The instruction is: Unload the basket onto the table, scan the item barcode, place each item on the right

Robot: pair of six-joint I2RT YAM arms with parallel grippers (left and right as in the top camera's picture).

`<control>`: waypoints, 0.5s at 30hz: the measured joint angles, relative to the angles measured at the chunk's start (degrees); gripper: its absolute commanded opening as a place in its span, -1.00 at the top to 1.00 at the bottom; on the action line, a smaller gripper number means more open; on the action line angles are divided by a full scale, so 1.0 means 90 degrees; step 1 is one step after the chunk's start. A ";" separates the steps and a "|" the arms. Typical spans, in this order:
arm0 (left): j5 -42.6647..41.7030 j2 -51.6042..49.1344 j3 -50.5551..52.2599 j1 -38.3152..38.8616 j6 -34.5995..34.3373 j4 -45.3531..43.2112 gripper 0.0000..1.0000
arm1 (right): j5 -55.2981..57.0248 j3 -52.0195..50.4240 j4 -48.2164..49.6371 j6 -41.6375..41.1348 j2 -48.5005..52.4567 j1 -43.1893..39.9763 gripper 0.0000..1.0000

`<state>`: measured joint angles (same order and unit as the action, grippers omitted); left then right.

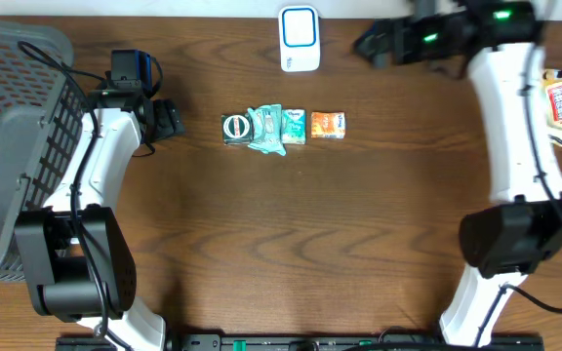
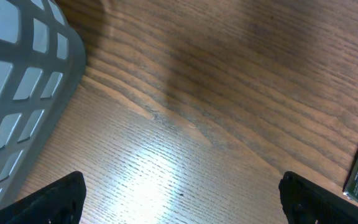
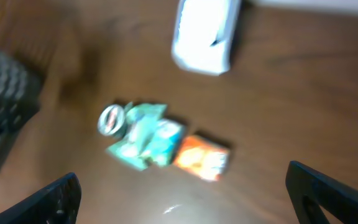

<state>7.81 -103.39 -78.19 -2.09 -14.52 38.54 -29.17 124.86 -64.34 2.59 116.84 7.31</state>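
Both arms were empty at this moment. The left gripper point(image 1: 171, 119) had its jaws wide, hovering low over bare table point(image 1: 291, 244) between the grey basket point(image 1: 8, 146) and the item row, with nothing between its fingers. The right gripper point(image 1: 371, 44) was also spread wide and held nothing. It was up near the far edge, just right of the white-and-blue scanner point(image 1: 300, 39), and its wrist view looked down on the row, blurred. The row lay in the middle of the table in front of the scanner: green tin point(image 1: 235, 128), teal packets point(image 1: 273, 128) and orange box point(image 1: 328, 124), close together and some touching. None of them was gripped or lifted. A red-and-white packet point(image 1: 561, 109) lay well apart at the right edge, beyond the right arm. It may be an item already scanned and put aside, but that can't be confirmed. The basket's contents could not be seen. As a judgement, at least the row is left to do: pick one item, show its barcode to the scanner, put it away and repeat. No barcode was readable in any view.
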 measured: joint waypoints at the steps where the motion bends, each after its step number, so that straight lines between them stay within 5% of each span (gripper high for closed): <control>1: 0.0000 0.0000 0.0000 0.0000 0.0000 0.0000 -0.95 | 0.0002 -0.0121 0.0005 -0.0012 0.0000 0.0175 -0.99; 15: 0.0000 0.0000 0.0000 0.0000 0.0000 -0.0002 -0.95 | 0.0328 -0.1693 0.0561 -0.0080 0.0073 0.1943 -0.99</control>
<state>7.81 -103.39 -78.19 -2.09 -14.52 38.52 -26.22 109.62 -59.29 1.87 117.49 24.80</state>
